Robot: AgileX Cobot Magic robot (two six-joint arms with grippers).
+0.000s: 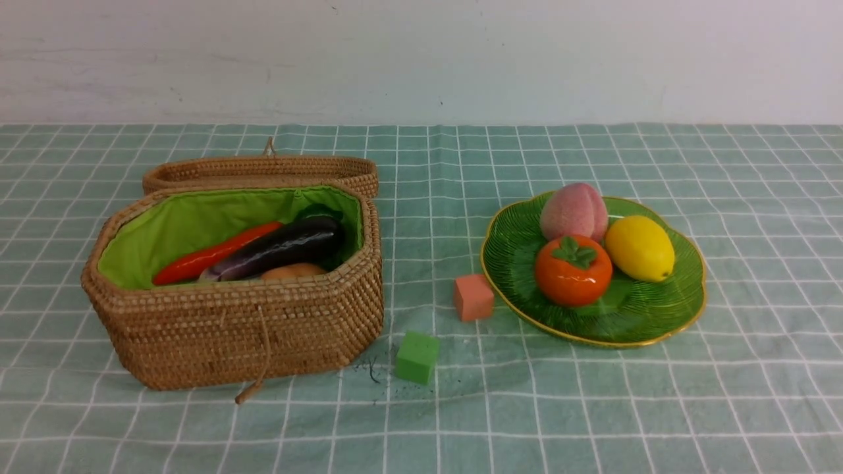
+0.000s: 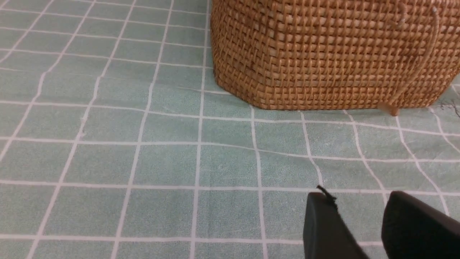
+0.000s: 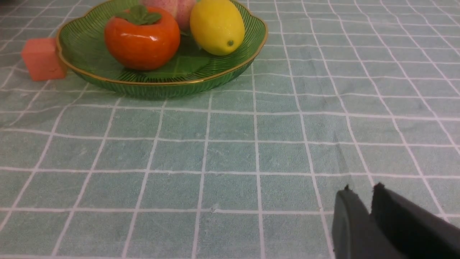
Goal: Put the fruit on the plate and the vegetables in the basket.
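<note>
Fruit (image 3: 172, 32) on plate (image 3: 161, 81), well apart from empty right jaws.

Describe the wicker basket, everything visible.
The basket is an octagonal tan-brown woven wicker box with a bright green cloth lining. It stands upright on the checked tablecloth. Its hinged lid is open and lies back behind it. A cord loop hangs down the front wall. Inside lie a red chili pepper, an eggplant and a potato. No jaws touch it.
</note>
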